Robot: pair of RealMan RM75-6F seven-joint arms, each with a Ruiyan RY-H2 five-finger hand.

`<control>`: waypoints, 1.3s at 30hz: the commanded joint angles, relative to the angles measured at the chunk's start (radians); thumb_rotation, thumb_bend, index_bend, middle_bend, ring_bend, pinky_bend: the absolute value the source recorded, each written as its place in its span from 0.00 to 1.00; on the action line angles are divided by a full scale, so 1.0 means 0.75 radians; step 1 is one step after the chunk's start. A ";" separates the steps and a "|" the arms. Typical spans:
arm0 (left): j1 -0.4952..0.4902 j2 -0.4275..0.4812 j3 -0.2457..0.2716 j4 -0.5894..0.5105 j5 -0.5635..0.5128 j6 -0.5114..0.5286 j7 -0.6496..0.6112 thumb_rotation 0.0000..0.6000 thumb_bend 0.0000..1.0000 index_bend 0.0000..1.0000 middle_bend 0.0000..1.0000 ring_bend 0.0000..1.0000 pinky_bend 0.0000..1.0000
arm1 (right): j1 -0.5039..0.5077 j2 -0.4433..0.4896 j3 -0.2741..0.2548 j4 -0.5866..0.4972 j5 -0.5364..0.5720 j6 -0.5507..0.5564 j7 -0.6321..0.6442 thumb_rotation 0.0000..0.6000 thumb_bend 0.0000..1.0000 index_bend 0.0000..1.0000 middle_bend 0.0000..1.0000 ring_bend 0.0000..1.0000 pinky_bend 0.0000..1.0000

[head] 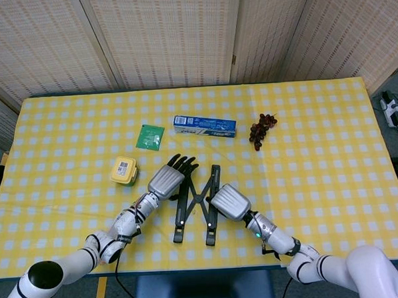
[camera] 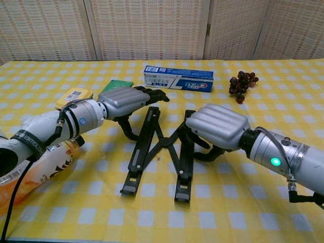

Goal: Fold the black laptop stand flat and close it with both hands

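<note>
The stand lies on the worktop near its front edge, between your two robot hands, its two black rails close together and joined by crossed links in the middle. In the chest view the stand shows both rail feet toward the camera, but part of the middle of the right rail is hidden behind the right robot hand.

Your left robot hand sits against the outer side of the left rail, palm down, dark fingers stretched over the rail's far end. In the chest view the left robot hand has its thumb curled down beside the rail; it does not grip the rail.

Your right robot hand covers the right rail's outer side. From the chest camera, the right robot hand shows only its silver back, with dark fingers curled underneath toward the rail. Whether they close on the rail is hidden, so its state cannot be told.

A bottle lies under your left forearm, cut off at the frame's edge. A yellow box sits left of the left robot hand. Further back are a green packet, a toothpaste box and grapes.
</note>
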 commanded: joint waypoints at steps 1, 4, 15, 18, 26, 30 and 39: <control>-0.003 -0.002 -0.002 -0.013 0.000 0.001 0.007 1.00 0.20 0.01 0.00 0.00 0.00 | 0.006 -0.009 0.005 0.004 0.000 0.001 -0.005 1.00 0.36 0.55 0.79 0.87 0.76; -0.006 -0.004 -0.006 -0.029 -0.003 0.001 0.012 1.00 0.20 0.01 0.00 0.00 0.00 | 0.013 -0.020 0.010 0.008 0.003 0.001 -0.006 1.00 0.36 0.55 0.80 0.87 0.76; 0.027 0.077 -0.033 -0.113 -0.031 0.054 0.062 1.00 0.20 0.00 0.00 0.00 0.00 | 0.018 0.094 -0.011 -0.129 -0.025 0.022 -0.042 1.00 0.36 0.42 0.71 0.79 0.76; 0.055 0.142 -0.044 -0.190 -0.041 0.094 0.077 1.00 0.20 0.00 0.00 0.00 0.00 | 0.040 0.185 -0.019 -0.250 -0.052 0.010 -0.058 1.00 0.36 0.30 0.62 0.72 0.74; 0.132 0.318 -0.076 -0.405 -0.081 0.190 0.141 1.00 0.20 0.00 0.00 0.00 0.00 | 0.202 0.443 0.000 -0.584 -0.010 -0.309 -0.205 1.00 0.36 0.00 0.18 0.33 0.28; 0.157 0.370 -0.070 -0.463 -0.090 0.202 0.164 1.00 0.20 0.00 0.00 0.00 0.00 | 0.263 0.479 0.021 -0.639 0.033 -0.428 -0.263 1.00 0.36 0.00 0.08 0.19 0.14; 0.213 0.440 -0.052 -0.541 -0.109 0.215 0.134 1.00 0.20 0.00 0.00 0.00 0.00 | 0.363 0.443 0.033 -0.614 0.106 -0.603 -0.372 1.00 0.36 0.00 0.06 0.11 0.09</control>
